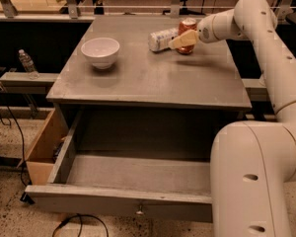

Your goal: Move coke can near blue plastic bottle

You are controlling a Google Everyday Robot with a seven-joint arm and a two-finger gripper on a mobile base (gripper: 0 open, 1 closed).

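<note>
- A grey table (138, 83) fills the middle of the view, seen from its front edge, with a wide drawer (128, 201) pulled open beneath it.
- The coke can (188, 25) stands upright on the tabletop at about 1 o'clock from the table's centre, close to the far edge.
- The blue plastic bottle (160, 39) lies on its side at 9 o'clock from the can, just beside it. Whether the two touch cannot be told.
- The robot's white arm (266, 48) reaches in from 3 o'clock, bending down from the upper right corner toward the can.
- The gripper (180, 41), tan in colour, is at the near side of the can, crossing in front of its lower half and pointing toward 8 o'clock, with its tip over the right end of the bottle.
- Whether the gripper is spread, closed, or clamped on the can cannot be told from this angle.
- A white bowl (100, 51) sits upright at about 10 o'clock on the tabletop, well apart from the can and the bottle.
- The robot's rounded white base (251, 181) fills the lower right at 4 o'clock, in front of the drawer's right end.
- A small clear water bottle (26, 63) stands on a ledge off the table at 9 o'clock.
- A wooden box (42, 147) sits at the drawer's left side at 8 o'clock, above a speckled floor (5, 147).
</note>
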